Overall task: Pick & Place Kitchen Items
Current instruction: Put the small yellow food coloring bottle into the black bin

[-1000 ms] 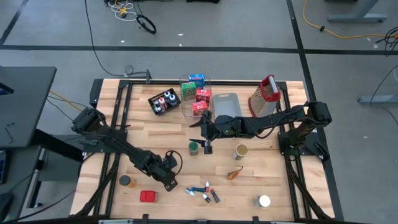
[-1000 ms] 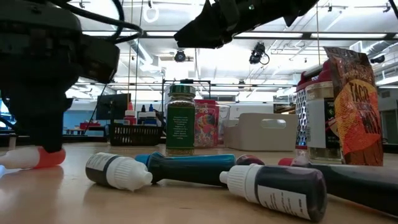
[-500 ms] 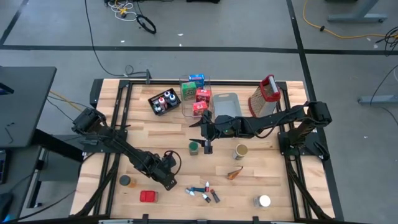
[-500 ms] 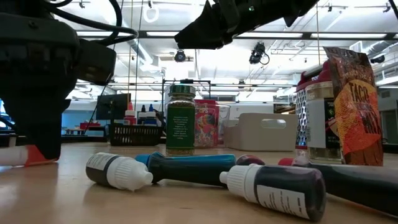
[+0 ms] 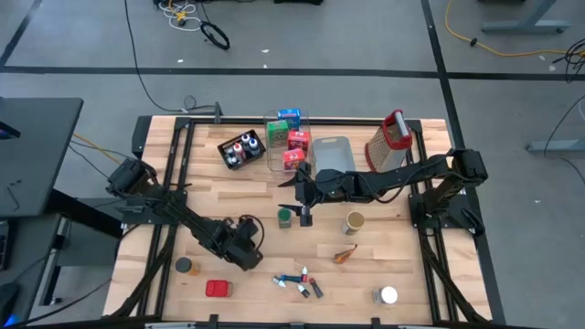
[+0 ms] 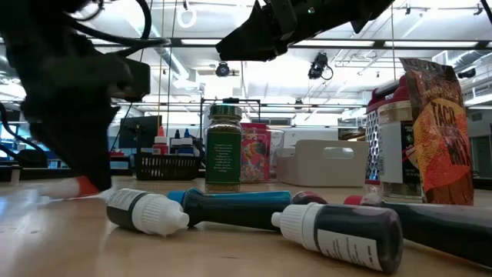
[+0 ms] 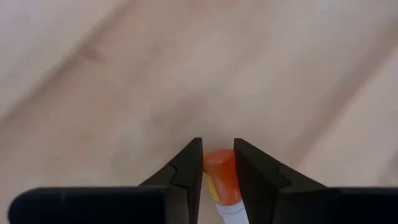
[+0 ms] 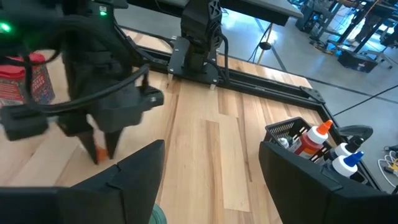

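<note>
Big wooden table (image 5: 228,196) first, with both arms over it. At the back sit a grey bin (image 5: 333,153), a grater (image 5: 388,142), a clear bin (image 5: 288,137) of little boxes and a black tray (image 5: 241,149) of bottles. The right gripper (image 5: 303,198) hangs mid-table, fingers wide and holding nothing, right over a green-capped spice jar (image 5: 285,217). The left gripper (image 7: 217,165) is front-left, pinched narrow on an orange-capped bottle (image 7: 222,182) still on the wood. Nearby are a red box (image 5: 218,289), a dark can (image 5: 186,266) and a pile of dye bottles (image 5: 299,281). Only readable writing is "TACO" on the packet (image 6: 446,138) against a jar (image 6: 400,150); the jar label (image 6: 224,160) is too small.
</note>
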Action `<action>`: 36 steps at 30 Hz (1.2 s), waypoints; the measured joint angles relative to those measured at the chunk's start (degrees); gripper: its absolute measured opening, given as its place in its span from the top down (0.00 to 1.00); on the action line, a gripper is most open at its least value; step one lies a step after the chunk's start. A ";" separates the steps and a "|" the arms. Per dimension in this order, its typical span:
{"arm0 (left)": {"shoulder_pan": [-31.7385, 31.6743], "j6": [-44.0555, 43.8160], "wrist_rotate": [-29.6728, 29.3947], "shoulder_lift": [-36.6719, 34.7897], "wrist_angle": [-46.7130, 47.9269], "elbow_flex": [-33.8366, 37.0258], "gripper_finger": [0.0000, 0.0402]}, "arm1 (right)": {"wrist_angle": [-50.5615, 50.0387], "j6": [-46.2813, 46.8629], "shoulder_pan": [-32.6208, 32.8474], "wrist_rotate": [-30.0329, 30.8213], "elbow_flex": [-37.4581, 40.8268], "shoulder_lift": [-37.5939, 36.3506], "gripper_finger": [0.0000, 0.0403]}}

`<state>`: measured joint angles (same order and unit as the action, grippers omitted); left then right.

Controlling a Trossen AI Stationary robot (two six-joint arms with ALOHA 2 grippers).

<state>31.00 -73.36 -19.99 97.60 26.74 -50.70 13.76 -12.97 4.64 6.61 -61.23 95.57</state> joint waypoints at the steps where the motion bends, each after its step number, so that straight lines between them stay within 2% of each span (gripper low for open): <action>1: -0.46 0.03 -0.64 -0.08 0.86 0.00 0.78 | 0.01 0.00 0.00 0.00 0.00 0.00 0.33; 8: -6.46 2.24 -7.01 -1.03 8.56 0.02 0.79 | 0.04 0.00 0.00 0.00 0.00 0.00 0.33; 17: -20.58 22.82 -8.07 -5.99 15.47 -1.49 0.78 | -0.22 0.00 0.00 0.00 -0.04 0.02 0.33; 23: -30.81 38.28 -12.10 -12.12 18.80 -3.22 0.77 | -0.73 0.13 0.00 0.02 -0.04 0.02 0.33; 28: -40.11 53.43 -12.51 -15.09 18.41 -3.30 0.78 | -1.04 0.51 0.01 0.00 -0.04 0.02 0.33; 31: -45.15 59.70 -12.42 -15.13 17.75 -3.26 0.79 | -1.48 2.61 0.04 -0.02 -0.04 0.02 0.33; 36: -51.47 67.67 -12.23 -15.10 10.68 -0.49 0.77 | -2.86 6.45 0.06 -0.09 -0.04 0.04 0.33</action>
<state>-20.47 -5.69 -32.23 82.50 37.42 -51.19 10.90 -6.52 4.70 6.52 -61.28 95.61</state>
